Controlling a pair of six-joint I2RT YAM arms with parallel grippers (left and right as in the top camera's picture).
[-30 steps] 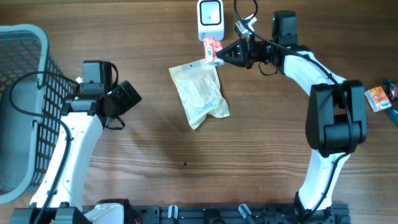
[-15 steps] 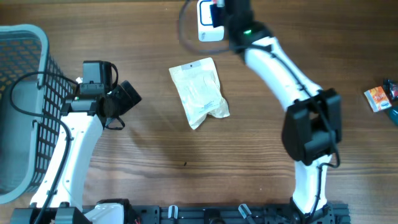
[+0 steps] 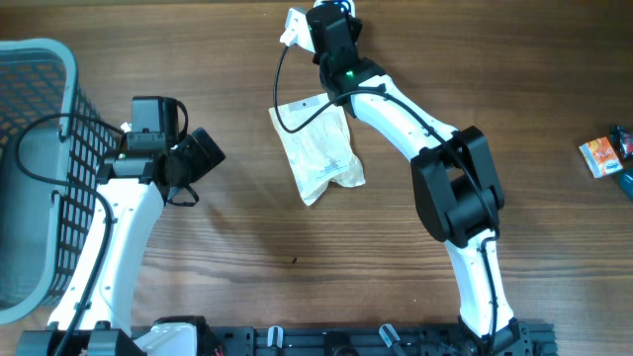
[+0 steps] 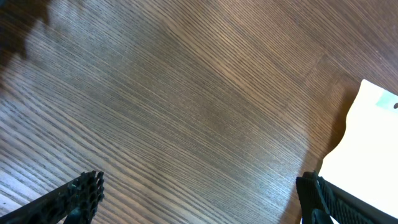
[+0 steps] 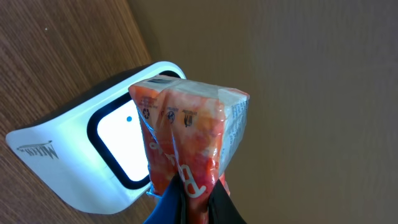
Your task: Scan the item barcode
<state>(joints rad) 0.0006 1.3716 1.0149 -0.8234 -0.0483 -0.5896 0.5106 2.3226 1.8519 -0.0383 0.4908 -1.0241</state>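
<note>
Your right hand (image 5: 189, 194) pinches the orange packet (image 5: 186, 134), seemingly just before the white scanner (image 5: 74, 168), top centre of the overhead view; your left hand (image 4: 196, 194) hangs spread.

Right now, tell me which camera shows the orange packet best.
Right wrist: the orange packet is mid-frame, pinched in the right gripper before the scanner. Overhead, the arm hides it. Left wrist shows only table and a white pouch.
</note>
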